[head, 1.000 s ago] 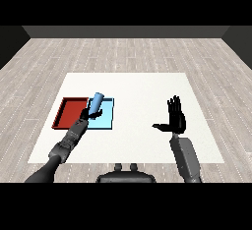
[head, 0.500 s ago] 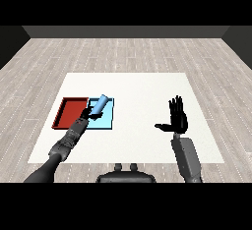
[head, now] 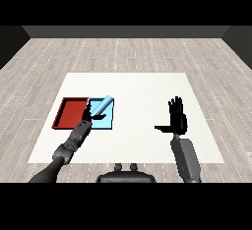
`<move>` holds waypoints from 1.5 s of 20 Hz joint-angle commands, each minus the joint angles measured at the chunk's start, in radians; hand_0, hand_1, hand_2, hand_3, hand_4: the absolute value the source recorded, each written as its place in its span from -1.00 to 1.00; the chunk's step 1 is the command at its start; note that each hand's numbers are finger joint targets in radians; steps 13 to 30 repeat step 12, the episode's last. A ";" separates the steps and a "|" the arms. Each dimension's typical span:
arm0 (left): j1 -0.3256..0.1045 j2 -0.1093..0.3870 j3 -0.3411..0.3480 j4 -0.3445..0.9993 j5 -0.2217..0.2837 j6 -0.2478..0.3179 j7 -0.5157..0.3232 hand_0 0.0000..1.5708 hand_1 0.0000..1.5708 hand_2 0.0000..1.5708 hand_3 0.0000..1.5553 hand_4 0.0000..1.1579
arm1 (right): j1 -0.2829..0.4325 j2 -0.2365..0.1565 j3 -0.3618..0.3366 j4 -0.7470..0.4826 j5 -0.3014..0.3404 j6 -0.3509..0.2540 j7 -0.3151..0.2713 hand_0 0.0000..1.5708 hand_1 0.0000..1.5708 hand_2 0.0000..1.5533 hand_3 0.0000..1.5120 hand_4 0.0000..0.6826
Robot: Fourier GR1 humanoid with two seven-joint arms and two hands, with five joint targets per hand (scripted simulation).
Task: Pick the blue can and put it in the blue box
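The blue can [head: 102,105] is tilted, its top leaning to the upper right, over the light blue tray [head: 107,122]. My left hand [head: 88,115] is at the can's lower end, at the seam between the two trays, fingers opened, letting go of the can. Whether the can touches the tray floor I cannot tell. My right hand [head: 176,118] hovers over the right part of the white table, fingers straight and pointing up, thumb out to the left, holding nothing.
The red tray [head: 69,114] lies directly left of the light blue tray and holds nothing. The white table [head: 142,89] spreads between the trays and my right hand. A wooden floor surrounds the table.
The can has tipped further to the right and sunk lower over the light blue tray, with my left hand moving a little with it. My right hand has stayed put.
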 commanded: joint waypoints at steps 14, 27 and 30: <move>0.317 -0.055 0.024 -0.651 0.124 -0.229 -0.598 -1.00 -1.00 -1.00 -1.00 -1.00 | 0.029 -0.028 0.022 -0.039 0.037 -0.003 0.045 -1.00 -1.00 -1.00 -1.00 -1.00; 0.317 -0.055 0.024 -0.651 0.124 -0.229 -0.598 -1.00 -1.00 -1.00 -1.00 -1.00 | 0.029 -0.028 0.022 -0.039 0.037 -0.003 0.045 -1.00 -1.00 -1.00 -1.00 -1.00; 0.317 -0.055 0.024 -0.651 0.124 -0.229 -0.598 -1.00 -1.00 -1.00 -1.00 -1.00 | 0.029 -0.028 0.022 -0.039 0.037 -0.003 0.045 -1.00 -1.00 -1.00 -1.00 -1.00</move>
